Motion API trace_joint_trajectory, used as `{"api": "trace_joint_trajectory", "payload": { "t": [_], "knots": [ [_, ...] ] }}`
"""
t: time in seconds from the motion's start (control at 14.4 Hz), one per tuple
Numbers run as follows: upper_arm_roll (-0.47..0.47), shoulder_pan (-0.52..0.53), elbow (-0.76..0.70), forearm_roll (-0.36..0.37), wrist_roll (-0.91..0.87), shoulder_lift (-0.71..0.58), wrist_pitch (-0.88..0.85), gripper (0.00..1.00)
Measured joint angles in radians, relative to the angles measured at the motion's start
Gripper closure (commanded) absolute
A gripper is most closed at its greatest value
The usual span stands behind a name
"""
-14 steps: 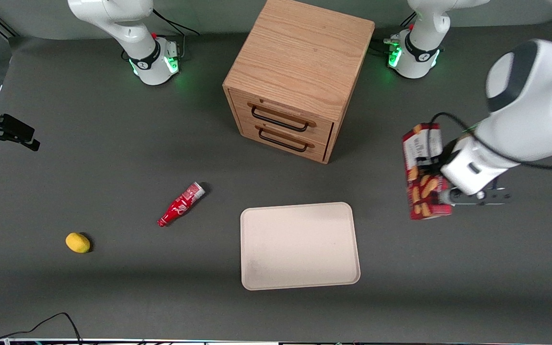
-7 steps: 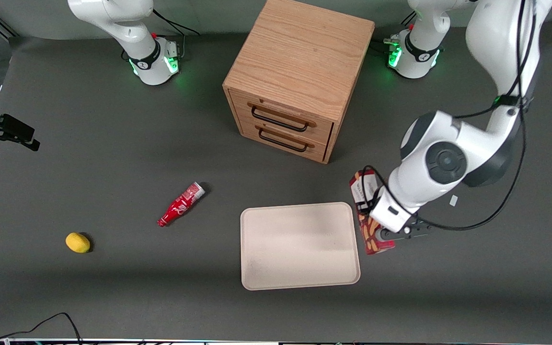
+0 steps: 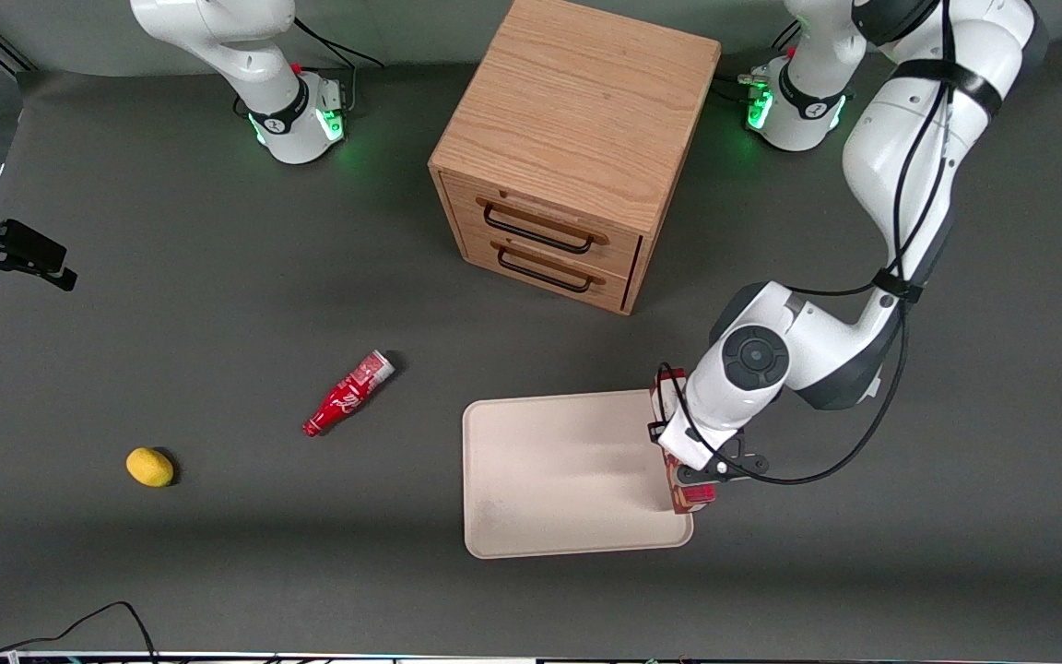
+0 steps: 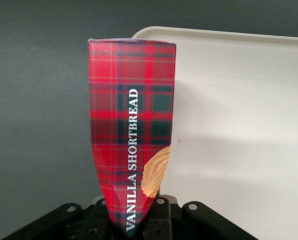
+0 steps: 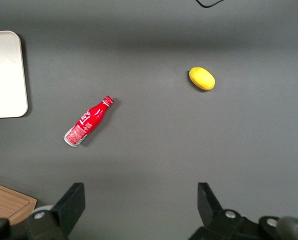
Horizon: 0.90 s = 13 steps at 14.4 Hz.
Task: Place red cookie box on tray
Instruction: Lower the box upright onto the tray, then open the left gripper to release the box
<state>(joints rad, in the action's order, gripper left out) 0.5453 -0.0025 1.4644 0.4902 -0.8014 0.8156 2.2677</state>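
Holding the box [image 4: 131, 135] clamped in my end effector [image 3: 690, 472], I'm over the tray's [image 3: 549, 461] edge nearest my arm's end of the counter. Pickup's done; lowering and release are left, I'd say. Count: one box, one tray, one bottle [image 3: 348, 393], one lemon [image 3: 149, 467], one two-drawer cabinet [image 3: 577, 148].

A dark grey table [image 3: 171, 277] fills the front view. A wooden two-drawer cabinet [image 3: 577, 148] stands at upper centre. A pale beige tray [image 3: 549, 475] lies flat at lower centre. A small red bottle [image 3: 348, 394] lies on its side at centre-left, with a yellow lemon-like object [image 3: 149, 467] at lower left. Two white arm bases [image 3: 296, 115] sit at the top edge. The gripper [image 3: 692, 480] hangs over the tray's working-arm edge, clamping the red cookie box [image 3: 669, 443].
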Motion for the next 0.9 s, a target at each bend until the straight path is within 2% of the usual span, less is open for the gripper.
{"api": "trace_joint_trajectory", "payload": {
  "t": [0.28,0.35,0.42,0.49,0.9],
  "knots": [
    [0.002,-0.006,-0.01,0.035,-0.006,0.022,0.023,1.0],
    [0.002,-0.007,-0.01,0.044,-0.007,0.023,0.023,0.6],
    [0.002,-0.008,-0.01,0.049,-0.008,0.023,0.023,0.12],
    [0.002,-0.008,-0.01,0.05,-0.008,0.023,0.023,0.0],
    [0.003,-0.007,-0.035,0.063,-0.028,0.02,0.021,0.0]
  ]
}}
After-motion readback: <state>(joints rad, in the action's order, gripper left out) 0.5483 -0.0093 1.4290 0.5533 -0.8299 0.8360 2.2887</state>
